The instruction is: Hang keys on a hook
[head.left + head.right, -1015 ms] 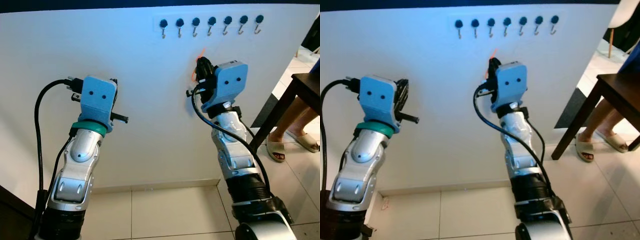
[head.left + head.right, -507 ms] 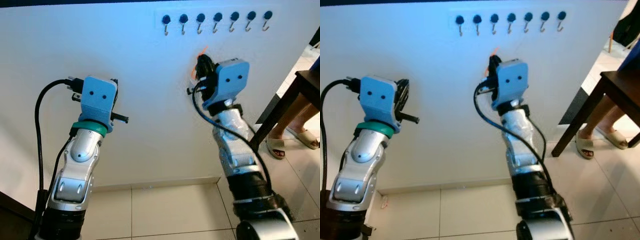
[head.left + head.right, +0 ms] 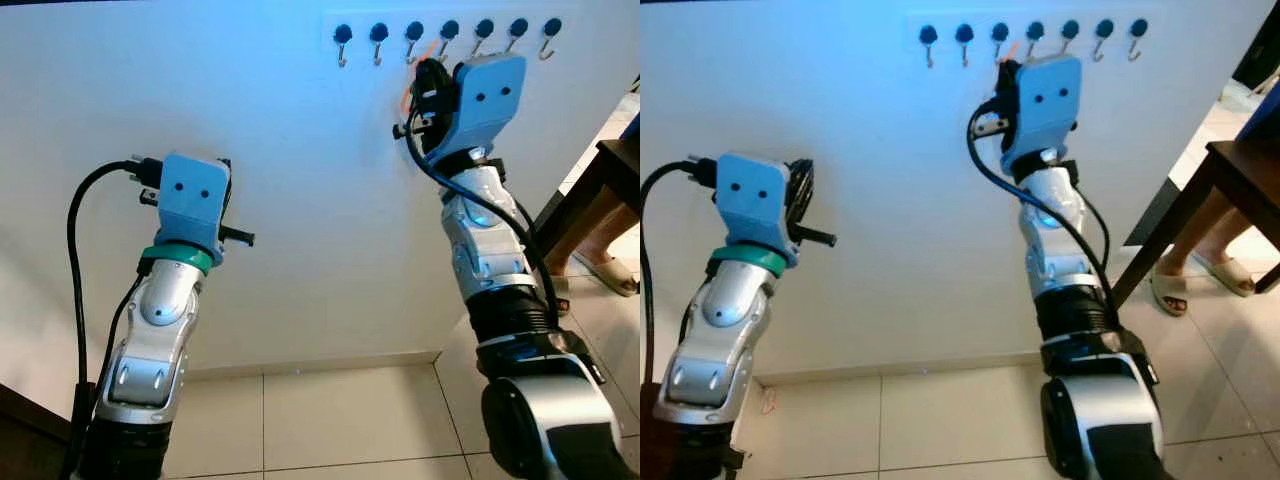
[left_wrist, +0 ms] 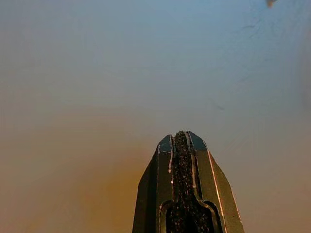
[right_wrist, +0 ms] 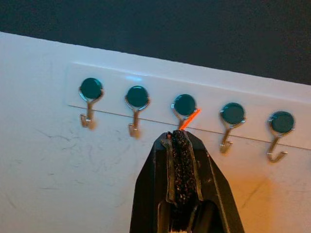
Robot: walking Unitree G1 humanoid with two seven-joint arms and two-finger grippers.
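The right gripper (image 5: 181, 138) has risen from mid-wall to just under the row of hooks (image 3: 446, 32), fingers pinched tight on the keys' orange loop (image 5: 189, 119), which is sticking up toward the third hook (image 5: 183, 108). A second ago it was sitting well below the rack, so hanging looks close. The keys themselves are hidden behind the fingers. The left gripper (image 4: 182, 145) is idling closed and empty, facing bare wall (image 3: 280, 130). A person's sandalled foot (image 3: 1168, 292) is standing by the dark table (image 3: 1240, 165)

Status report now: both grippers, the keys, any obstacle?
Right gripper shut on orange key loop, raised at hook rack. Left gripper shut, idle by wall. Loop not yet hooked. No obstacle seen.
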